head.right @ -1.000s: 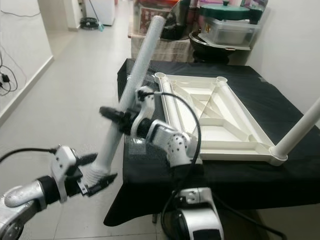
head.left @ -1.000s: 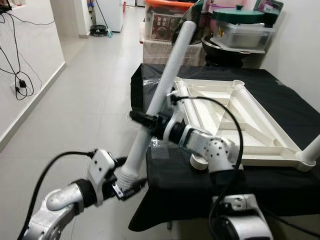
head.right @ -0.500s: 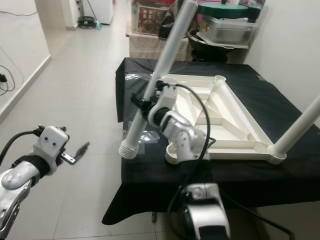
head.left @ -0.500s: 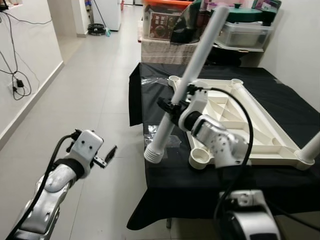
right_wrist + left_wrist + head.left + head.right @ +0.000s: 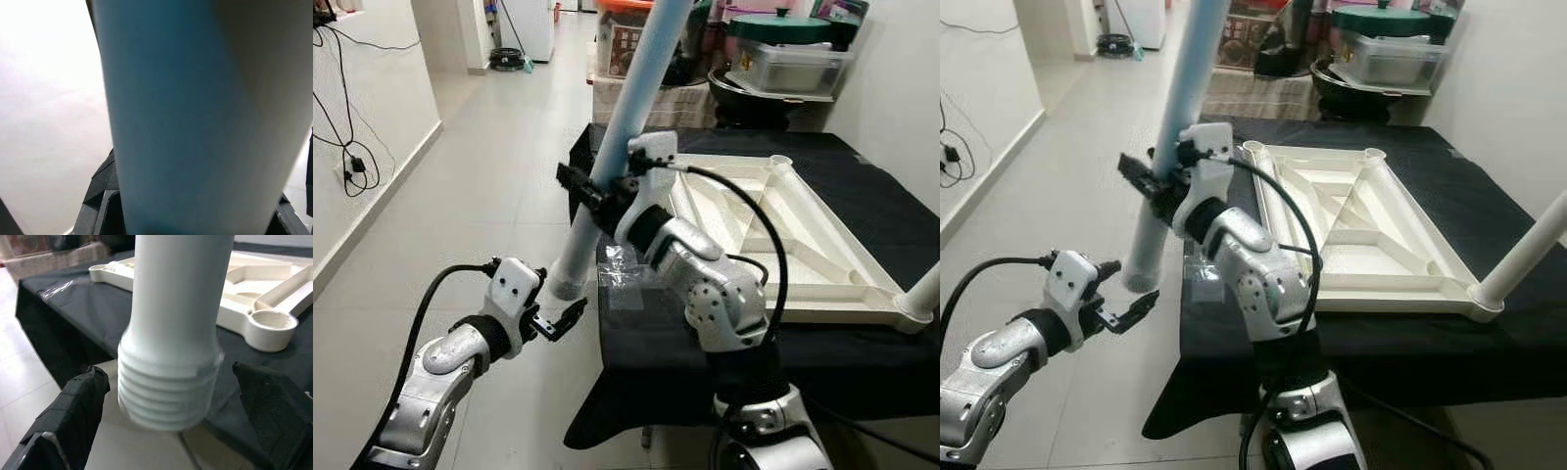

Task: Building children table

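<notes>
Gripping table leg (image 5: 617,127) — right gripper (image 5: 592,201), tabletop (image 5: 783,235) beside

Right gripper (image 5: 582,193) clamping white table leg (image 5: 612,147), left gripper (image 5: 560,308) open beneath

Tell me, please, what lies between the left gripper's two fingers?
In the left wrist view, the threaded end of the white table leg sits between the open left gripper's fingers, not touching either.

Upturned tabletop (image 5: 773,235) on the cloth-covered table (image 5: 862,338), storage boxes (image 5: 788,64) behind, floor (image 5: 489,196) left.
</notes>
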Controlling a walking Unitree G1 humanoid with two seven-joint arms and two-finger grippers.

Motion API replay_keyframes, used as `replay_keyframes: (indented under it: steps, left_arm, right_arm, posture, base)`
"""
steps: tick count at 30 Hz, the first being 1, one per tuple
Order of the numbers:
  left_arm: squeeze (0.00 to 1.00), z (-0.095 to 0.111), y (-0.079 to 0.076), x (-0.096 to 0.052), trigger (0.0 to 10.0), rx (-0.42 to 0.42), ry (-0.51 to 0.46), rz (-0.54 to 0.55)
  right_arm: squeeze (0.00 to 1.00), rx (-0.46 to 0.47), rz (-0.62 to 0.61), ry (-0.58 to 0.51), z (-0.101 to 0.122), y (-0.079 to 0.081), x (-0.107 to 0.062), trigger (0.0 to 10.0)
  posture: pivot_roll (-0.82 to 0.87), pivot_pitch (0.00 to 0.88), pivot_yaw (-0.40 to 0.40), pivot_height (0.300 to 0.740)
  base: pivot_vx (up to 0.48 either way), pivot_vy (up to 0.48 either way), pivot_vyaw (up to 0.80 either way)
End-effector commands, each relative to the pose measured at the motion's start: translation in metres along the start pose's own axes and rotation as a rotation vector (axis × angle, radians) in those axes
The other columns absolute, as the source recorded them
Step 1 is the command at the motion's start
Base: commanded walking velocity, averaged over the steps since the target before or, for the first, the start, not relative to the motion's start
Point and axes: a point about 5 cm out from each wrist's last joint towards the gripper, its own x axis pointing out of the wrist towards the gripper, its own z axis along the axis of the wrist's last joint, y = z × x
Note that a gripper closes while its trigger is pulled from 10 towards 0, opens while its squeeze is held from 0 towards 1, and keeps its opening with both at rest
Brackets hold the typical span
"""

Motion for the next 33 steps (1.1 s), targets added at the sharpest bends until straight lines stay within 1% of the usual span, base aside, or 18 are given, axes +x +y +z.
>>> replay_keyframes:
  steps: [1, 3, 5, 9, 13, 15, 18, 21, 23, 26, 29, 30, 31, 33]
  left_arm:
    - [0.00, 0.001, 0.001, 0.000, 10.0, 0.022, 0.001, -0.010]
    - [0.00, -0.001, 0.003, 0.001, 10.0, 0.044, 0.010, 0.003]
    - [0.00, -0.001, 0.004, 0.001, 10.0, 0.047, 0.011, 0.004]
    - [0.00, -0.003, 0.002, 0.004, 10.0, 0.036, 0.008, -0.018]
    - [0.00, -0.005, 0.001, 0.006, 10.0, 0.031, 0.012, -0.024]
    - [0.00, -0.005, -0.002, 0.007, 10.0, 0.017, 0.006, -0.041]
    - [0.00, -0.004, -0.004, 0.009, 10.0, 0.011, 0.000, -0.051]
    - [0.00, -0.001, -0.008, 0.012, 10.0, -0.002, -0.029, -0.068]
    - [0.00, 0.001, -0.009, 0.013, 10.0, -0.003, -0.036, -0.072]
    - [0.00, 0.004, -0.011, 0.016, 10.0, 0.008, -0.053, -0.087]
    - [0.00, 0.003, -0.010, 0.017, 10.0, 0.008, -0.051, -0.088]
    - [0.00, 0.003, -0.010, 0.017, 9.7, 0.008, -0.049, -0.088]
    - [0.00, 0.002, -0.011, 0.017, 1.7, 0.007, -0.049, -0.095]
    - [0.00, 0.002, -0.011, 0.017, 1.7, 0.007, -0.049, -0.095]
  right_arm:
    - [0.00, -0.004, 0.024, -0.033, 0.005, 0.004, -0.002, 0.0]
    - [0.00, 0.003, 0.071, -0.033, 0.006, 0.010, -0.003, 0.0]
    - [0.00, 0.004, 0.082, -0.033, 0.006, 0.012, -0.004, 0.0]
    - [0.00, 0.009, 0.141, -0.028, 0.006, 0.021, -0.006, 0.0]
    - [0.00, 0.011, 0.171, -0.033, 0.008, 0.026, -0.007, 0.0]
    - [0.00, 0.006, 0.218, -0.029, 0.009, 0.032, -0.009, 0.0]
    - [0.00, 0.006, 0.238, -0.020, 0.006, 0.035, -0.009, 0.0]
    - [0.00, 0.016, 0.283, 0.005, 0.002, 0.041, -0.011, 0.0]
    - [0.00, 0.018, 0.293, 0.011, 0.001, 0.042, -0.011, 0.0]
    - [0.00, 0.026, 0.280, 0.050, -0.006, 0.039, -0.012, 0.0]
    - [0.00, 0.034, 0.275, 0.054, -0.006, 0.039, -0.012, 0.0]
    - [0.00, 0.036, 0.275, 0.053, -0.006, 0.039, -0.012, 0.0]
    - [0.00, 0.038, 0.275, 0.051, -0.005, 0.039, -0.012, 0.0]
    - [0.00, 0.038, 0.275, 0.051, -0.005, 0.039, -0.012, 0.0]
  posture:
    - [0.12, 0.000, -0.074, 0.740]
    - [0.11, 0.000, -0.072, 0.740]
    - [0.11, 0.000, -0.072, 0.740]
    - [0.11, 0.000, -0.070, 0.740]
    - [0.10, 0.000, -0.070, 0.740]
    - [0.10, 0.000, -0.071, 0.740]
    - [0.10, 0.000, -0.072, 0.740]
    - [0.10, 0.000, -0.078, 0.740]
    - [0.10, 0.000, -0.078, 0.740]
    - [0.10, 0.000, -0.079, 0.740]
    - [0.10, 0.000, -0.079, 0.740]
    - [0.10, 0.000, -0.076, 0.740]
    - [0.10, 0.000, -0.075, 0.740]
    - [0.10, 0.000, -0.075, 0.740]
  base:
    - [0.000, 0.000, 0.00]
    - [0.000, 0.000, 0.00]
    - [0.000, 0.000, 0.00]
    - [0.000, 0.000, 0.00]
    - [0.000, 0.000, 0.00]
    - [0.000, 0.000, 0.00]
    - [0.000, 0.000, 0.00]
    - [0.000, 0.000, 0.00]
    - [0.000, 0.000, 0.00]
    - [0.000, 0.000, 0.00]
    - [0.000, 0.000, 0.00]
    - [0.000, 0.000, 0.00]
    - [0.000, 0.000, 0.00]
    - [0.000, 0.000, 0.00]
